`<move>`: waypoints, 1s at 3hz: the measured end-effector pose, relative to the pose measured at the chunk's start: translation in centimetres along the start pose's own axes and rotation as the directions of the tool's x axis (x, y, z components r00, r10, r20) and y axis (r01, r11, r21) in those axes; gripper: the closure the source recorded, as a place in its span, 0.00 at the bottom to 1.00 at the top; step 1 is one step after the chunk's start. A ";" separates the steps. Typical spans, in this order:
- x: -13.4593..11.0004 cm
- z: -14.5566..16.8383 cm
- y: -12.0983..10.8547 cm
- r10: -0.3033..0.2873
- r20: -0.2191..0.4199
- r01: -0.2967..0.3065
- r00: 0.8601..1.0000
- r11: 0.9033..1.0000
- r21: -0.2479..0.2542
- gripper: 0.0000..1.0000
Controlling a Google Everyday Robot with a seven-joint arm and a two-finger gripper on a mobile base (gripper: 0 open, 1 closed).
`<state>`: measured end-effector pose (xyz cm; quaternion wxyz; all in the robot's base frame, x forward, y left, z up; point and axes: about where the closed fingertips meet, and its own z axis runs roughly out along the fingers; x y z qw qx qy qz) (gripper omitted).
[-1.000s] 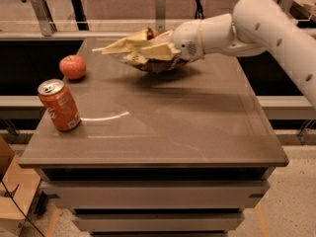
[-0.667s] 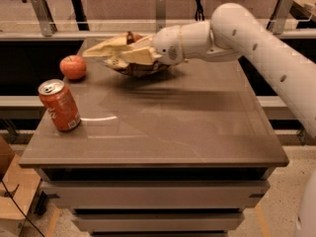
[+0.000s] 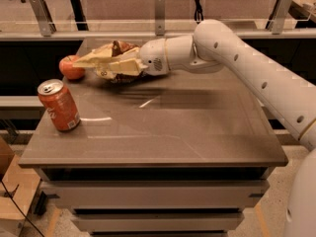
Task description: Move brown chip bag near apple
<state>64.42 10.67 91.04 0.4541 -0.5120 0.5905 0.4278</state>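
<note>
The brown chip bag (image 3: 109,60) is crinkled. It hangs just above the table at the back left, held in my gripper (image 3: 118,65), which is opening. My gripper's pale yellow fingertip reaches right next to the apple (image 3: 70,67), a small red-orange fruit at the table's back left edge. My white arm (image 3: 232,58) reaches in from the right.
An orange soda can (image 3: 59,105) stands upright near the left edge of the grey table (image 3: 163,132), in front of the apple. A rail with metal posts (image 3: 159,13) runs behind the table. A cardboard box (image 3: 12,191) sits on the floor at lower left.
My gripper has carried the chip bag leftward across the back of the table, and it now ends beside the apple. The can and apple have not moved.
</note>
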 end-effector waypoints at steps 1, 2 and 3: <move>0.0 0.3 0.1 -0.001 0.000 0.001 1.000 1.000 -0.005 0.13; -0.1 0.5 0.2 -0.001 0.000 0.001 1.000 1.000 -0.009 0.00; -0.1 0.5 0.2 -0.001 0.000 0.001 1.000 1.000 -0.010 0.00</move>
